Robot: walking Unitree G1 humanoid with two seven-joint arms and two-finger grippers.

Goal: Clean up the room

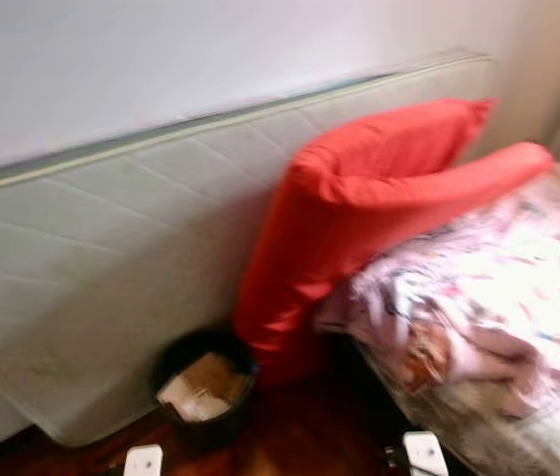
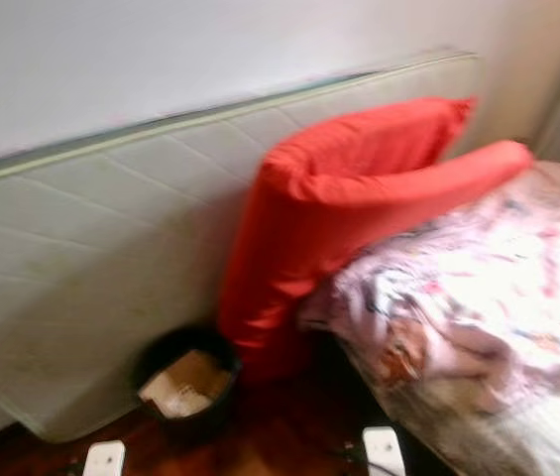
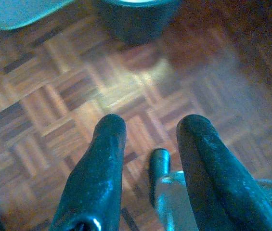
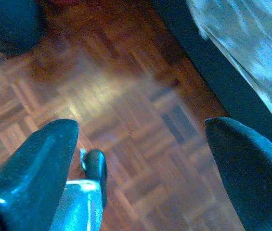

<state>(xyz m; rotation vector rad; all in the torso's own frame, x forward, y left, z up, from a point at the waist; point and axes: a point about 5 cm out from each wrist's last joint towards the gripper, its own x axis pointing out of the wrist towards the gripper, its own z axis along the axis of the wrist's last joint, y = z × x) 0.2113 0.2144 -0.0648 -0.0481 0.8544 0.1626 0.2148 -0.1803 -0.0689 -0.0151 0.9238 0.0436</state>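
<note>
While I watch through the head camera, which is blurred, this is what I can read off the frames.

Mattress: a pale quilted mattress (image 1: 111,268) stands on its long edge against the white wall (image 1: 161,59), running from the lower left of the frame up toward the upper right.
Cushion: a big red cushion (image 1: 359,208) sits at centre right, folded over; its lower part leans on the mattress and its upper fold lies across the end of the bed.
Bed: at the right of the frame, covered by a crumpled floral blanket (image 1: 498,297) in pinks and whites.
Bin: a black bin (image 1: 205,387) stands on the floor at lower centre, touching the foot of the mattress and just beside the cushion; I see cardboard and paper scraps (image 1: 200,387) inside it.
Floor: dark reddish parquet (image 3: 44,96).
Left tool: the left tool (image 3: 148,144) hangs low over the parquet, fingers a little apart with nothing between them; the bin is at the upper edge of its wrist view.
Right tool: the right tool (image 4: 143,144) hangs over the floor beside the bed's dark edge, fingers wide apart and empty.
</note>
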